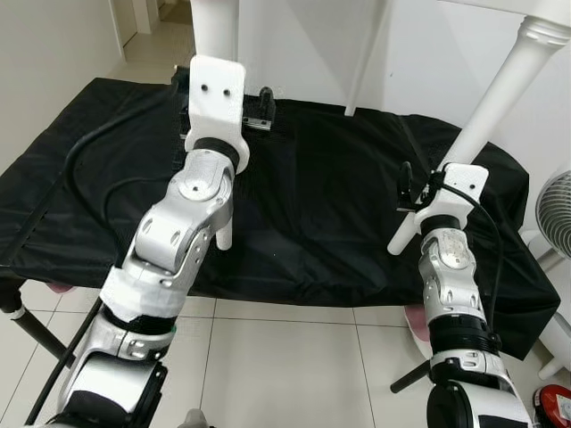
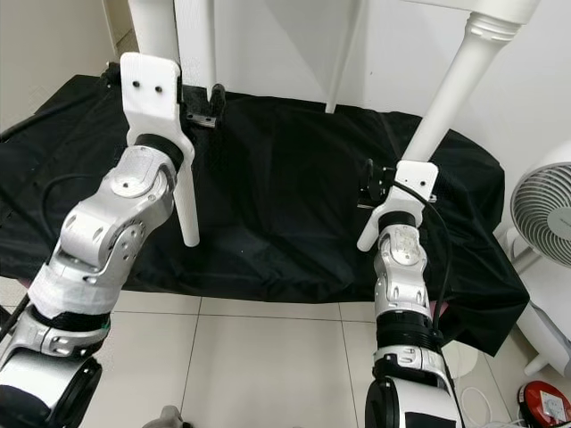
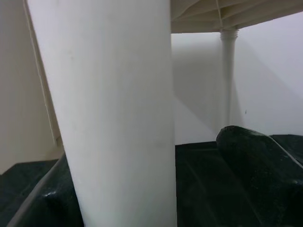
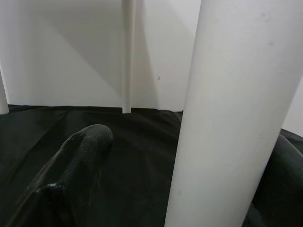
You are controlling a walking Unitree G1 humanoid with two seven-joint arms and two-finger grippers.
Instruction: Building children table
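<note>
A: Now, item one: the table. Where is it, and how will it handle?

B: Upright on the black-covered worktop [image 1: 339,223], top cut off by the upper edge of both eye views. White, moulded plastic by the look; likely light, stiff and smooth, so slippery under a hard pad. Ribs under the top show at the upper right of the left wrist view.

A: Legs?

B: Left leg [image 2: 183,201], plain round tube, centre left of the frame. Right leg [image 1: 482,125], tilted, with a ringed collar at its top, upper right. Back leg [image 1: 366,67], thin, upper centre.

A: Claws?

B: Left claw [image 3: 142,208] sits around the left leg, one finger each side; the tube runs between them. Whether the pads actually press it I cannot tell. Right claw [image 4: 175,189] likewise straddles the right leg low down; contact again unclear.

A: Best hold?

B: My judgement: low on the tube, square across it, firm squeeze, since a round glossy leg may twist or slide.

A: Hidden or doubtful?

B: Top of the left leg out of frame, so its seating is unknown. Small black fitting [image 1: 260,111] behind the left wrist, purpose unclear. Fan [image 2: 544,214] at the right edge, partly cropped.
</note>
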